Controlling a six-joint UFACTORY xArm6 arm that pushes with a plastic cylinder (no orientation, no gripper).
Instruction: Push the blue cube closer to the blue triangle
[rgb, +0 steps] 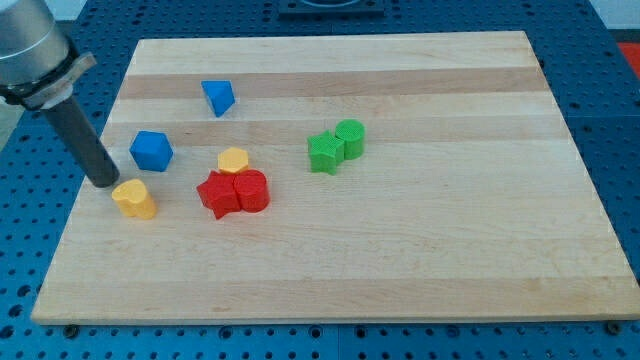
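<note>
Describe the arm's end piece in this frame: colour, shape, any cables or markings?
A grey metal housing with a flanged collar enters at the view's top left. From it runs a straight, dark, smooth cylindrical rod, ending in my tip. No cables, labels or markings show. The tip sits left of the blue cube, just above the yellow block.

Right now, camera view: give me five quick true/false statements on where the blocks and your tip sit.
1. My tip touches the blue cube. False: it sits apart, toward the view's left, just above the yellow block.
2. The blue triangle lies toward the view's top from the cube. True.
3. The two green blocks sit side by side. True.
4. The red blocks are at the view's right edge. False: left of centre.
5. A second yellow block sits beside the red blocks. True.
</note>
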